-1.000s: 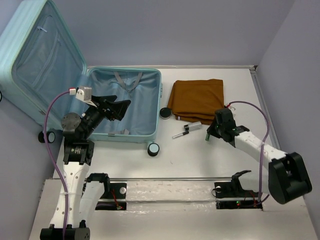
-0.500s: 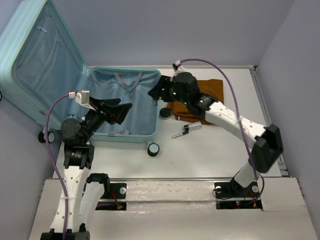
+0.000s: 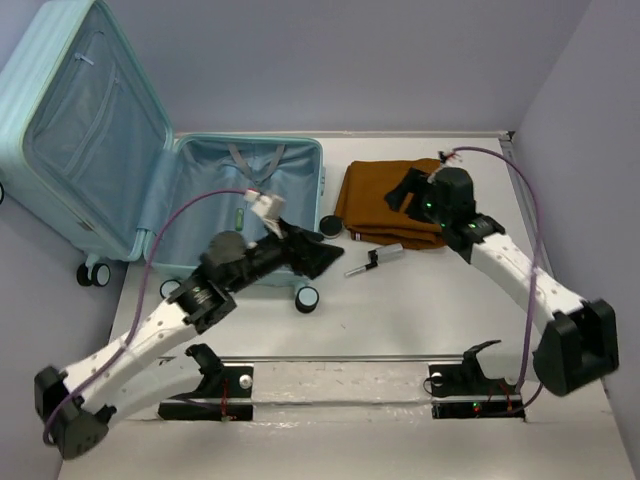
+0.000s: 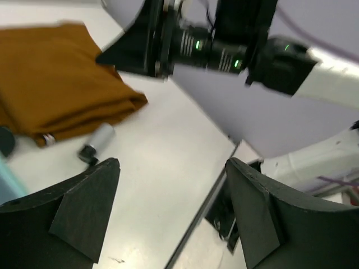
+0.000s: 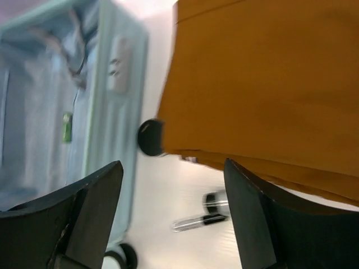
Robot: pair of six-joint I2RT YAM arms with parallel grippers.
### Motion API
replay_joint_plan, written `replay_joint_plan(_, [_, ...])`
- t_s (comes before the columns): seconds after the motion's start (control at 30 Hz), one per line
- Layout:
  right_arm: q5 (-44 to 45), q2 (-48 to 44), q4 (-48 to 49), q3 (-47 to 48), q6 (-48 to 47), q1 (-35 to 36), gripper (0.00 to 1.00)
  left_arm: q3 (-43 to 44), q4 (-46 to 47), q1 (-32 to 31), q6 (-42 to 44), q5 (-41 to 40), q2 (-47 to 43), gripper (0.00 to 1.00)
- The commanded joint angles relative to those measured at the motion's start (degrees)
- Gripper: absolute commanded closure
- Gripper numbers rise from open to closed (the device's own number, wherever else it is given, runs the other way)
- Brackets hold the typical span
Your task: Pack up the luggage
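Observation:
The luggage [image 3: 250,205] is a pale aqua suitcase lying open at the left, its lid [image 3: 85,130] leaning up against the wall. A small green thing [image 3: 240,212] lies on its blue lining [image 5: 50,112]. My left gripper [image 3: 320,258] hovers open and empty beside the suitcase's front right corner, and its wrist view shows only bare table between the jaws of the left gripper [image 4: 173,163]. My right gripper [image 3: 403,190] hangs open and empty over the left part of a folded brown cloth [image 3: 395,200]. From its wrist camera, the right gripper [image 5: 173,163] frames the cloth's edge [image 5: 263,84].
A black round disc [image 3: 330,226] lies between suitcase and cloth. A silver tube [image 3: 386,254] and a pen [image 3: 357,270] lie just in front of the cloth. One caster wheel [image 3: 307,298] sticks out at the suitcase's near corner. The right wall [image 3: 600,150] stands close.
My left arm swung from over the suitcase out to the right, past its front corner. My right gripper pulled back from the suitcase rim to over the cloth, and its jaws opened wider.

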Motion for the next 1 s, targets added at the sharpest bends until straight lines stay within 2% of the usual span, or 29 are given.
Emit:
replay_joint_plan(0.0, [2.34,-15.57,1.69,-11.96,-2.7,-9.0,0.24,8.74,-2.37,-17.84,11.02,-23.78,15.73,0.13])
replay_joint_plan(0.13, [2.1,-22.08,0.72,-18.83,-1.75,-15.42,0.27,13.68,-3.86,-21.2,16.47,-26.87,32.46,0.1])
replay_joint_plan(0.2, [-0.96,-24.36,0.81,-20.43,-1.22,-18.58,0.27,16.57,-4.83,-21.73,19.28,-28.11,41.05,0.1])
replay_joint_plan(0.3, [-3.7,-25.43,0.9,-21.67,-1.47,-19.91,0.28,20.87,-5.53,-21.73,22.0,-28.99,50.82,0.11])
replay_joint_plan(0.47, [-7.12,-25.61,0.98,-22.45,-2.62,-19.91,0.28,27.47,-8.61,-21.64,23.25,-31.71,60.87,0.13])
replay_joint_plan(0.7, [-9.42,-24.55,2.21,-23.51,-2.8,-19.91,0.28,31.0,-9.75,-21.2,24.65,-31.89,66.77,0.14])
replay_joint_plan(0.77, [-9.51,-24.47,2.22,-23.51,-2.97,-19.91,0.28,31.61,-9.84,-20.85,24.57,-31.54,68.44,0.19])
replay_joint_plan(0.83, [-8.46,-24.55,2.22,-23.6,-3.14,-19.91,0.29,31.7,-9.93,-20.67,24.3,-30.22,69.67,0.43])
replay_joint_plan(0.9, [-7.84,-24.55,2.22,-23.69,-3.49,-19.91,0.29,30.92,-10.02,-20.76,23.95,-29.18,69.76,0.57])
replay_joint_plan(0.97, [-8.01,-23.94,2.04,-23.69,-3.67,-19.91,0.29,29.6,-10.1,-20.76,23.86,-28.38,68.8,0.56])
